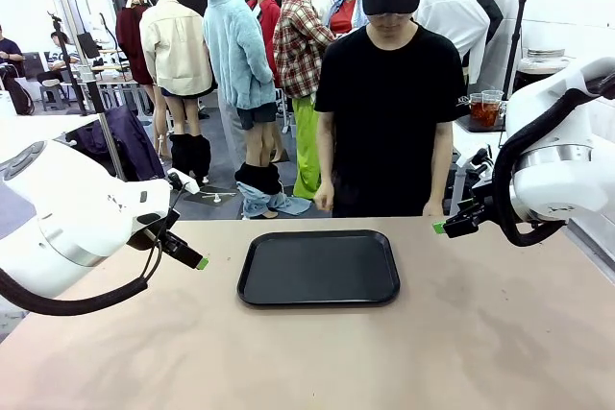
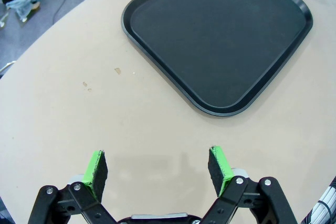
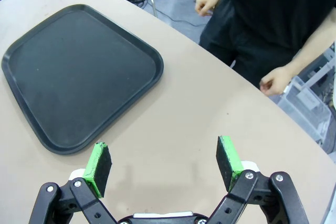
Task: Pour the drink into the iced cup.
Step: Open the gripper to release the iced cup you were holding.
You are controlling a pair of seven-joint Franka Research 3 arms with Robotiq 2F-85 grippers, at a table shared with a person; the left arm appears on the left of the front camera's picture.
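Note:
The drink and the iced cup are not on the tan table. My left gripper [image 2: 157,169] hangs open over bare tabletop left of the black tray [image 2: 220,35], with nothing between its green pads. It also shows at the table's left side [image 1: 190,251]. My right gripper [image 3: 164,163] is open too and holds nothing. It hovers above the table to the right of the tray [image 3: 79,72], near the far right edge [image 1: 450,225].
A person in a black shirt [image 1: 389,93] stands at the far side, hands [image 3: 275,82] hanging by the table edge. The tan table [image 1: 307,352] is bare around the tray [image 1: 319,268]. Clear cups of reddish liquid [image 1: 483,108] stand on a side table, back right.

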